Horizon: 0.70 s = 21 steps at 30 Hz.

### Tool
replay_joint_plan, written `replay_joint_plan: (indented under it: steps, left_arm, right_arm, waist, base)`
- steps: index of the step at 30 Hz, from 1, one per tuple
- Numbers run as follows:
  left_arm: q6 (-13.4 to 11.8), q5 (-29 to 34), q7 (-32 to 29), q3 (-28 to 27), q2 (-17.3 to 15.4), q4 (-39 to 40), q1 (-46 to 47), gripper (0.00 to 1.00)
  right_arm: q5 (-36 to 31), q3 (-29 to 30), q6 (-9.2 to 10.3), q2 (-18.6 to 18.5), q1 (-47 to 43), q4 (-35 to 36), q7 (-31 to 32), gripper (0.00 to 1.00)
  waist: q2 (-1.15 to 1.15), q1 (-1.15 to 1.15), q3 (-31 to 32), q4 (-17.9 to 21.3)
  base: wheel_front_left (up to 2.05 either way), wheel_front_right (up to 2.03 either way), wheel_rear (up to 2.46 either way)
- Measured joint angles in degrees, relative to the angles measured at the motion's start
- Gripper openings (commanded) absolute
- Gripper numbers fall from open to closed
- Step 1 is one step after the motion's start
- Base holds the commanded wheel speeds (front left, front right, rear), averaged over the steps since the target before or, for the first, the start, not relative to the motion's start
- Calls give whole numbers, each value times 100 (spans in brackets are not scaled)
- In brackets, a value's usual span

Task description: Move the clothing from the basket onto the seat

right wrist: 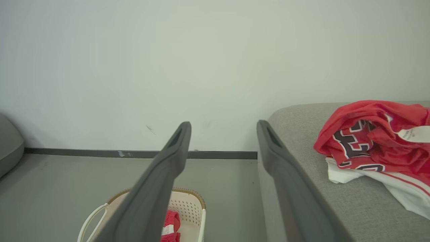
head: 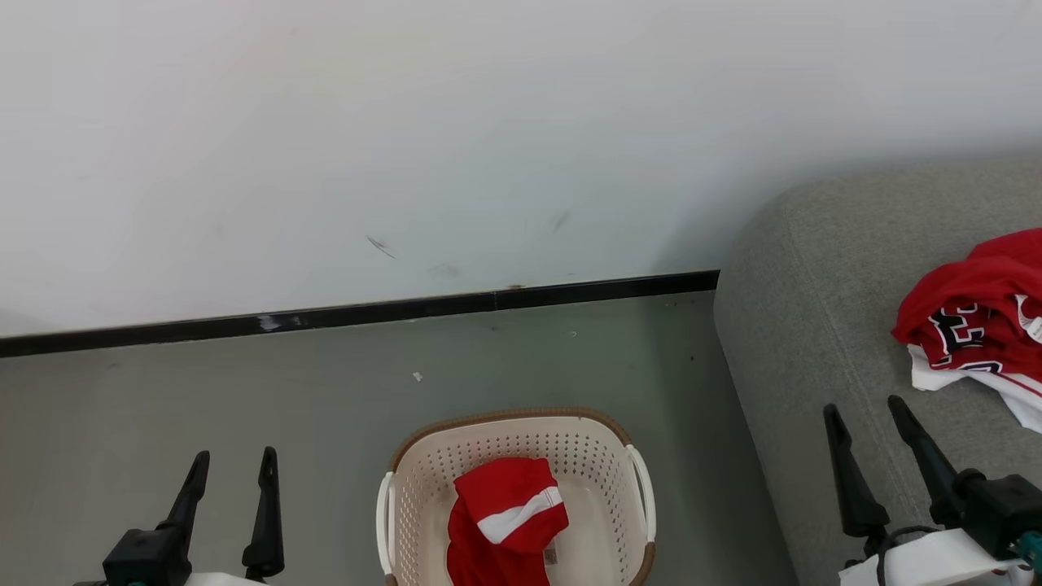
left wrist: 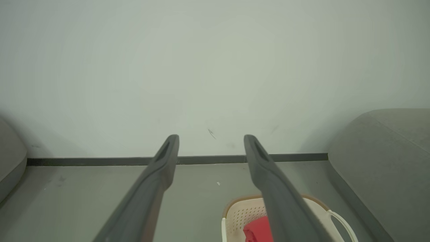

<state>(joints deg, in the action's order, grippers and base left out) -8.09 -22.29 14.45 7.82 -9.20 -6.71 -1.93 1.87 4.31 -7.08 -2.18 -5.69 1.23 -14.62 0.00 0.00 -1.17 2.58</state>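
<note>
Fingers of the left gripper, lower left of the head view, and of the right gripper, lower right, stand spread apart and empty. A lettered red garment already lies on the grey seat at the right edge; a striped red garment sits in the basket, bottom centre, not yet moved. Task judged about half done.
</note>
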Motion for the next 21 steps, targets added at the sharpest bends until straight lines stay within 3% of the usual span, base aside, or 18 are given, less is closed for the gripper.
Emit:
replay_joint_plan:
  steps: [8,21]
  left_arm:
    - [118,134,-97,267,-42,-96,94,100]
    - [379,435,-488,816,-63,-403,981,100]
  right_arm:
    - [-2,185,0,1,1,67,0,100]
    - [69,138,0,3,37,214,0,100]
  waist:
    - [0,0,-186,38]
    - [0,0,-664,136]
  base:
    - [0,0,0]
    - [0,0,0]
